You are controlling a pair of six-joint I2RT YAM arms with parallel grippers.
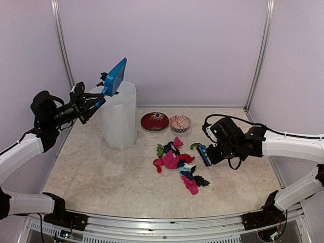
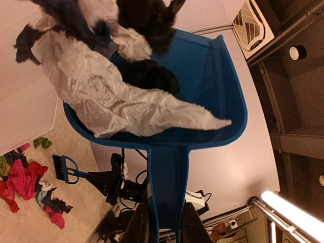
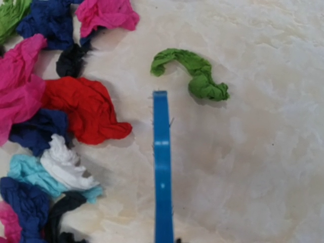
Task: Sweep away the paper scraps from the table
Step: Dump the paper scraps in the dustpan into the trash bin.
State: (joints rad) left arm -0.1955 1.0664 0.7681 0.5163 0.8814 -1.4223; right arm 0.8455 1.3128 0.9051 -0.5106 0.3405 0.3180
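Observation:
A pile of paper scraps in pink, red, navy, black, teal and white lies mid-table, with one green scrap apart on its right. My right gripper is shut on a blue brush, whose head is held above the table by the green scrap, right of the pile. My left gripper is shut on the handle of a blue dustpan, held high and tilted over a white bin. White, black and navy scraps sit in the pan.
Two small patterned bowls, one red and one pinkish, stand behind the pile near the back wall. The tall white bin stands at the left rear. A metal frame edges the table's near side.

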